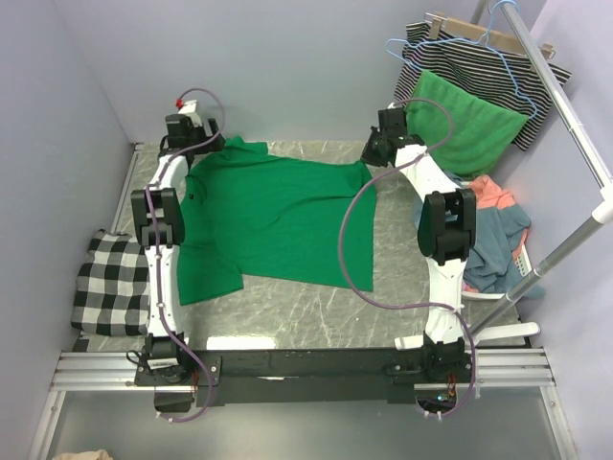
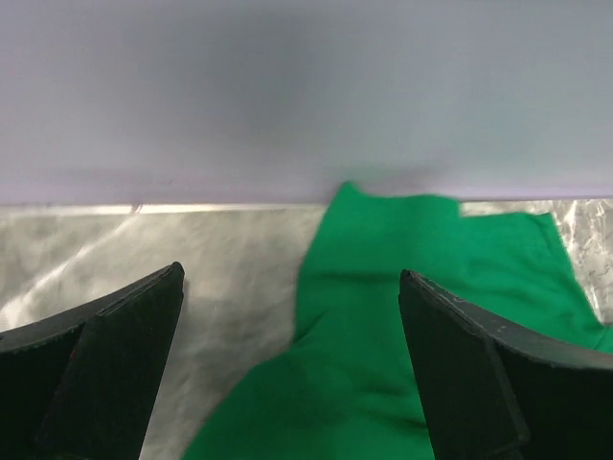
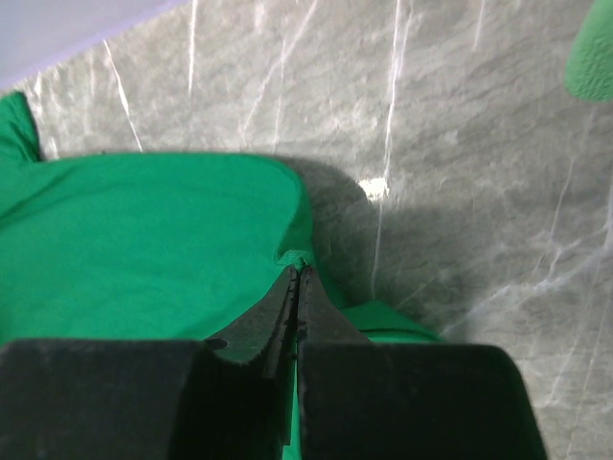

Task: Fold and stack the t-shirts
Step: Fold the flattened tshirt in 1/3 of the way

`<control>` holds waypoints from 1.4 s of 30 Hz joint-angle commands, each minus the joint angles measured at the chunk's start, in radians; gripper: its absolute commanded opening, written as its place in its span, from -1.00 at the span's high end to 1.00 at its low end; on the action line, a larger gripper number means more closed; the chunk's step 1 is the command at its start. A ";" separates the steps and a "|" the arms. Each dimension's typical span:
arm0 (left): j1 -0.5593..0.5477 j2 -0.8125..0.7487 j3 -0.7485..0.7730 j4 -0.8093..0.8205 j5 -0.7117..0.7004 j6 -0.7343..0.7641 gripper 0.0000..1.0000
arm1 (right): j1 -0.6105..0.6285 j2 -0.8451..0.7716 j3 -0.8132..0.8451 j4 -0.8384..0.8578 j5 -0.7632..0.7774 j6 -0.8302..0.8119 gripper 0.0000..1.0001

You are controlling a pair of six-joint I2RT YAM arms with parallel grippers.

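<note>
An emerald green t-shirt lies spread flat on the marble table. My left gripper hovers open at the shirt's far left corner. In the left wrist view its gripper is wide apart over the green cloth, holding nothing. My right gripper is at the shirt's far right corner. In the right wrist view it is shut on a small pinch of the shirt's edge. A coral t-shirt and a dusty blue t-shirt lie heaped at the right.
A black-and-white checked cloth lies at the table's left edge. A white basket holds the heap on the right. A striped garment and a brighter green cloth hang on a rack at the back right.
</note>
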 commanded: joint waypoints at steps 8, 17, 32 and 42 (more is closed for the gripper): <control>0.015 0.003 0.028 0.000 0.232 -0.091 -0.99 | 0.011 0.030 -0.007 0.008 -0.018 -0.014 1.00; 0.012 0.033 0.071 -0.076 0.243 -0.059 -0.95 | 0.011 0.033 -0.001 -0.006 -0.017 -0.017 1.00; -0.009 0.084 0.183 -0.176 0.149 -0.036 -0.21 | 0.013 0.030 -0.007 -0.012 -0.037 -0.016 1.00; -0.005 0.050 0.120 -0.106 0.137 -0.070 0.99 | 0.013 0.017 -0.029 -0.011 -0.046 -0.022 1.00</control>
